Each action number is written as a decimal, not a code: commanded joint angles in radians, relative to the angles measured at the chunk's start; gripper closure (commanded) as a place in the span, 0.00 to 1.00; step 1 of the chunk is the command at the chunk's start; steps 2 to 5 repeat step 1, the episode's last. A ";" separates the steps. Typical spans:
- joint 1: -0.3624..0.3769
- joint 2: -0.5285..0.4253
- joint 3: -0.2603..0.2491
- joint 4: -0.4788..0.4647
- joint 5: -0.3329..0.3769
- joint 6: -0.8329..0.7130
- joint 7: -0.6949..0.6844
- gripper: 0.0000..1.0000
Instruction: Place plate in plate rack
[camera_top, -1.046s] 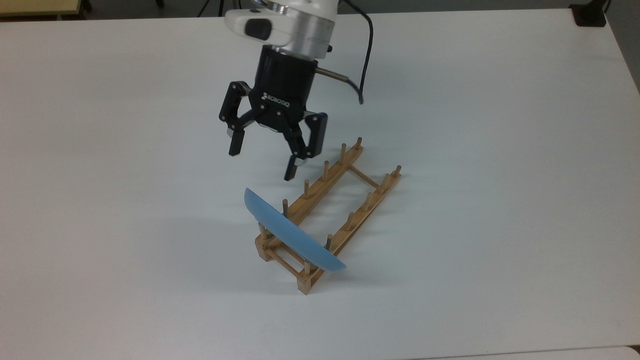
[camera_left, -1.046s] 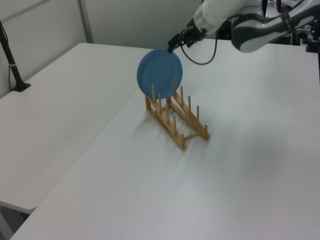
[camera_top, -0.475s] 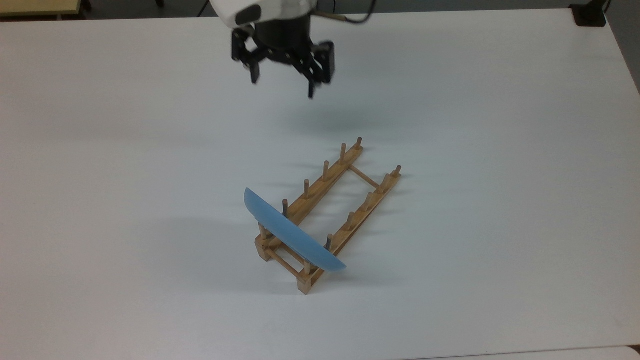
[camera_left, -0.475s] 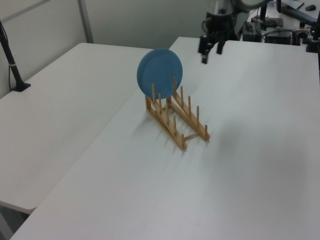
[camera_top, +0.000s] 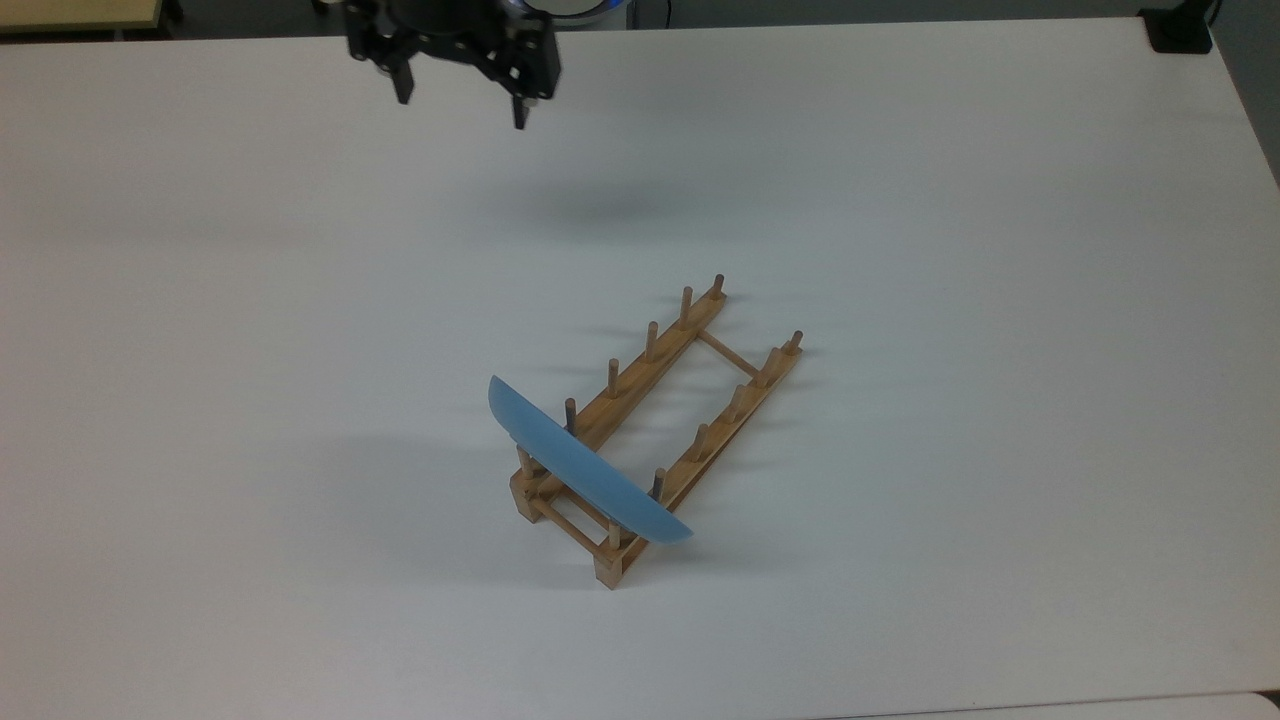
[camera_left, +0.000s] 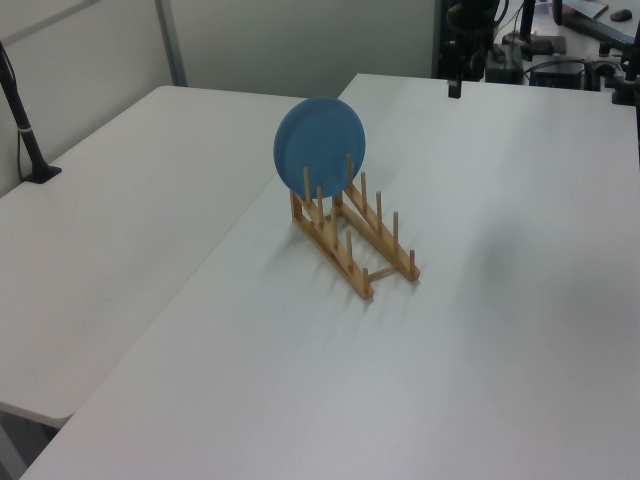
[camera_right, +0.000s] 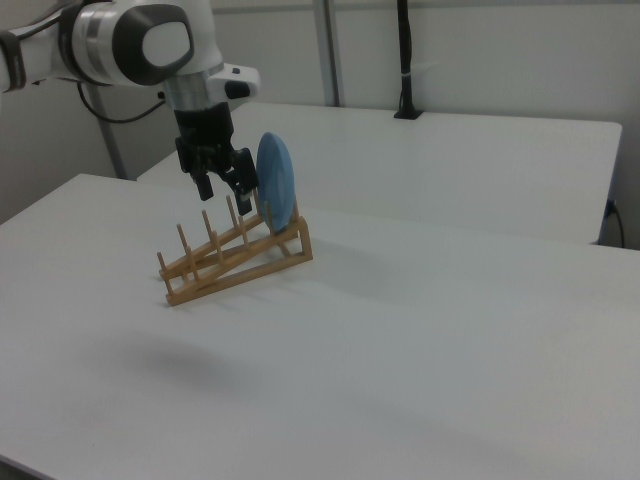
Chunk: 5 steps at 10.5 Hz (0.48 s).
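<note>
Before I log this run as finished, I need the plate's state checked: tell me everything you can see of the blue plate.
The plate is round, plain light blue and looks like plastic, with a shallow raised rim. It stands on edge, nearly upright, in the end slot of the wooden plate rack, at the rack's lower end in the top view, held between pegs on both rails. It spans wider than the rack. Only the rack touches it; the gripper is open and far off, near the table's far edge.

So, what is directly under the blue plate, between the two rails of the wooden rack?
The plate stands between pegs at the rack's end nearest the top view's bottom. Thin crossbars show beneath; its lowest edge is hidden.
</note>
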<state>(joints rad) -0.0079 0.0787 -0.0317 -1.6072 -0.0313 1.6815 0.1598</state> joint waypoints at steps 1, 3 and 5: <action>0.020 -0.022 -0.034 -0.014 0.036 -0.022 -0.025 0.00; 0.020 -0.022 -0.034 -0.014 0.036 -0.022 -0.025 0.00; 0.020 -0.022 -0.034 -0.014 0.036 -0.022 -0.025 0.00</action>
